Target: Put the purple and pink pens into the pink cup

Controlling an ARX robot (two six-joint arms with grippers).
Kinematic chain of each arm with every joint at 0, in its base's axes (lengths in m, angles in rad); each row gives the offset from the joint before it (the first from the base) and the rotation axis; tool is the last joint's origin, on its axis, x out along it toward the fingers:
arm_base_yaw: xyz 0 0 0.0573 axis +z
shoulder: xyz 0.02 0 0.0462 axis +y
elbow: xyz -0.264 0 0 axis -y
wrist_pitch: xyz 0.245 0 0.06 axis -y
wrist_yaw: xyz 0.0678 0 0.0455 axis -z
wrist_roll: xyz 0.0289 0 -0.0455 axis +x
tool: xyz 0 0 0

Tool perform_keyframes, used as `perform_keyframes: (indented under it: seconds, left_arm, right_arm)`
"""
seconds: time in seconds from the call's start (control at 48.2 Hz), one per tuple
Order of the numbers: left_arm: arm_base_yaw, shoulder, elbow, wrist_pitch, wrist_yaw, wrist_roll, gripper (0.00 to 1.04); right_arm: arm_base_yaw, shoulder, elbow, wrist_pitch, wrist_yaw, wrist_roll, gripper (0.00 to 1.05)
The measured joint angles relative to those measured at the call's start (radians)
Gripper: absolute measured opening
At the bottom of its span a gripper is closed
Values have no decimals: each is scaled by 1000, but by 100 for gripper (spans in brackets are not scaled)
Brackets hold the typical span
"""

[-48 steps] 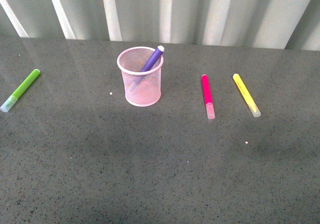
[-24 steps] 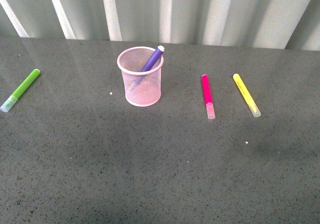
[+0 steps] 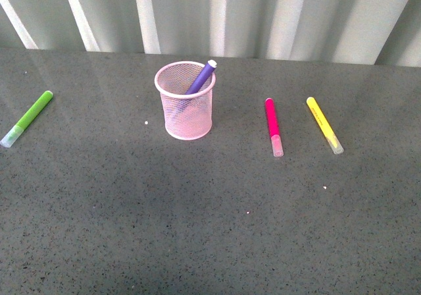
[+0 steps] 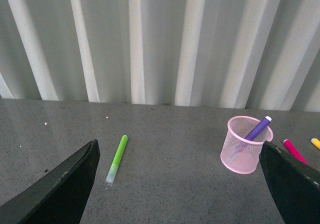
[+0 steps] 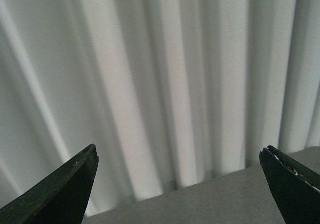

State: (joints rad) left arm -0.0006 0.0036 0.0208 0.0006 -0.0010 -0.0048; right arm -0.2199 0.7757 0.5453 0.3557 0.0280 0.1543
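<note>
Where the dark speckled bench (image 3: 197,229) ends, a pale ribbed wall (image 3: 263,12) closes the room. Pink cup (image 3: 197,127) upright mid-bench, purple pen (image 3: 200,78) leaning inside. Pink pen (image 3: 271,120) flat on bench, right of cup, not touching. Left pincer (image 4: 178,144) spread wide, nothing gripped, cup well ahead of it. Right pincer (image 5: 178,149) equally wide, facing the wall.

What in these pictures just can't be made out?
Front view: the lower end of the purple pen, only dim through the mesh of the pink cup.
Left wrist view: one end of the pink pen, behind a finger of the left gripper; most of the yellow pen, cut off by the picture's edge.
Right wrist view: no pens or cup, only curtain and a table strip beyond the right gripper.
</note>
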Motion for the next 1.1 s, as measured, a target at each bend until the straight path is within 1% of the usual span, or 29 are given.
perform_keyframes:
  seconds: [0.041, 0.083, 0.145, 0.187, 0.249, 0.29, 0.477, 0.56, 0.768, 0.934, 1.1]
  left_arm:
    - [0, 0, 0, 0, 0, 0, 98]
    - [0, 0, 0, 0, 0, 0, 98]
    - [0, 0, 0, 0, 0, 0, 98]
    - [0, 0, 0, 0, 0, 0, 98]
    - [0, 0, 0, 0, 0, 0, 98]
    - [0, 0, 0, 0, 0, 0, 98]
    - [0, 0, 0, 0, 0, 0, 98]
    - [0, 0, 0, 0, 0, 0, 98]
    - [0, 0, 0, 0, 0, 0, 98]
    - [0, 0, 0, 0, 0, 0, 98]
    - [0, 0, 0, 0, 0, 0, 98]
  right_arm:
    - [-4, 155, 84, 32, 39, -20, 98]
    - [2, 308, 175, 23, 82, -37, 98]
    - [26, 541, 315, -50, 124, -67, 98]
    - [51, 666, 390, -101, 135, -87, 98]
    - [99, 809, 482, -182, 166, -103, 98]
    - [131, 868, 524, -228, 166, -106, 98]
    - [276, 1023, 681, -452, 142, -84, 98]
    - [341, 1094, 736, -532, 101, -98, 98]
    - [407, 1247, 791, -599, 96, -111, 98]
    - [439, 1331, 830, -602, 93, -143, 98]
    - [467, 1400, 874, -595, 61, -161, 98]
